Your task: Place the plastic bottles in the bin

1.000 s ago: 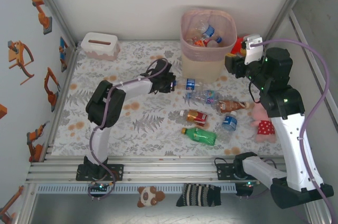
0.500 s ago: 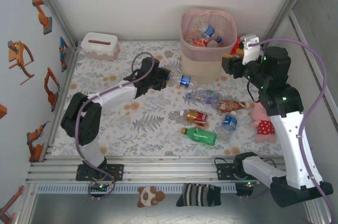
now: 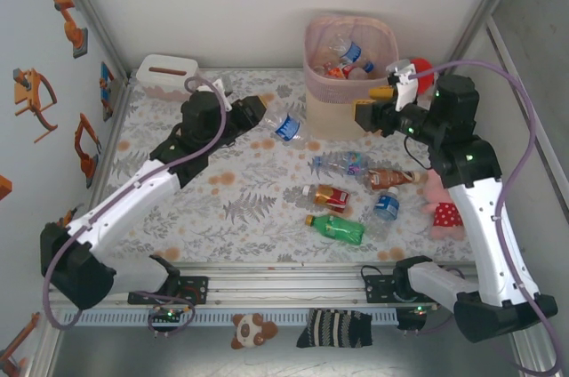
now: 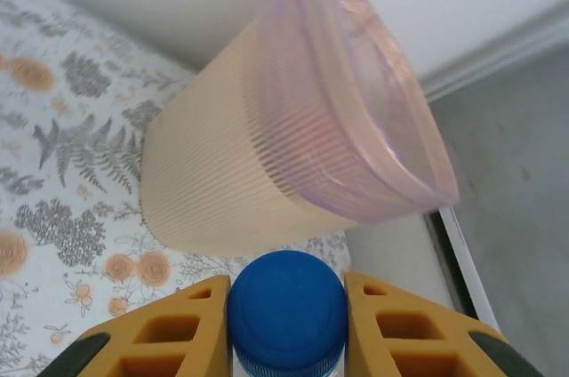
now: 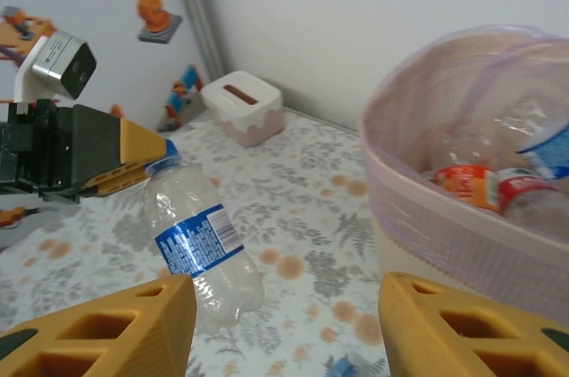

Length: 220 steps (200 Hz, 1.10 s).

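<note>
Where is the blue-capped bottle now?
In the top view, the left gripper holds the bottle by its cap, just left of the bin.

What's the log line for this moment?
left claw: shut on bottle, airborne beside bin | right claw: open, empty | loose bottles on table

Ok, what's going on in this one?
The left tool is shut on the blue cap end of a clear blue-labelled bottle and holds it out beside the bin. The right tool hangs open near the bin with nothing in it. Several bottles already lie inside the bin, and five more bottles lie on the table.
</note>
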{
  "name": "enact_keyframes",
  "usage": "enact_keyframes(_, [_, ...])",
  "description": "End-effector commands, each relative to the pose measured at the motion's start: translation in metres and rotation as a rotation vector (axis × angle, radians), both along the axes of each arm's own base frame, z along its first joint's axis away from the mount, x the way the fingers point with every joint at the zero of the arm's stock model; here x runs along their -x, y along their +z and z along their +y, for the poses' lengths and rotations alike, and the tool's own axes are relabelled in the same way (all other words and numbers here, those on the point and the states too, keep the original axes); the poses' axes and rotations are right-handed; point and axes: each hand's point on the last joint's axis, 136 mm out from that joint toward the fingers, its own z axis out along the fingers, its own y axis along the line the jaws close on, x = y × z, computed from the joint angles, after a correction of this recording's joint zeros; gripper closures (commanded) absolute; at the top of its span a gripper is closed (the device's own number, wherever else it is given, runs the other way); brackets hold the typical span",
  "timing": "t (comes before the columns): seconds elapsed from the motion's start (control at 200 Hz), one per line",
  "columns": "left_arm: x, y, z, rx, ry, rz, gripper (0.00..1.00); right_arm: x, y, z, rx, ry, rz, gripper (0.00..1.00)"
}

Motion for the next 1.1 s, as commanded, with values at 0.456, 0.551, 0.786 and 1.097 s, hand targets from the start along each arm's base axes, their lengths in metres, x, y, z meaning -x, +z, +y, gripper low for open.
enact_keyframes(0.456, [0.079,0.077,-0.023,-0.119,-0.449,-0.504,0.80,0.046,-0.020,0.095,0.115,0.399,-0.108,0.29])
enact_keyframes(0.551, [0.080,0.081,-0.022,-0.114,-0.442,-0.518,0.80,0.042,-0.032,0.108,0.173,0.384,-0.132,0.21])
enact_keyframes(0.786, [0.082,0.088,-0.022,-0.104,-0.447,-0.536,0.82,0.029,-0.051,0.131,0.220,0.378,-0.137,0.16])
enact_keyframes(1.097, [0.083,0.090,-0.024,-0.097,-0.460,-0.543,0.80,0.024,-0.081,0.150,0.278,0.447,-0.138,0.20])
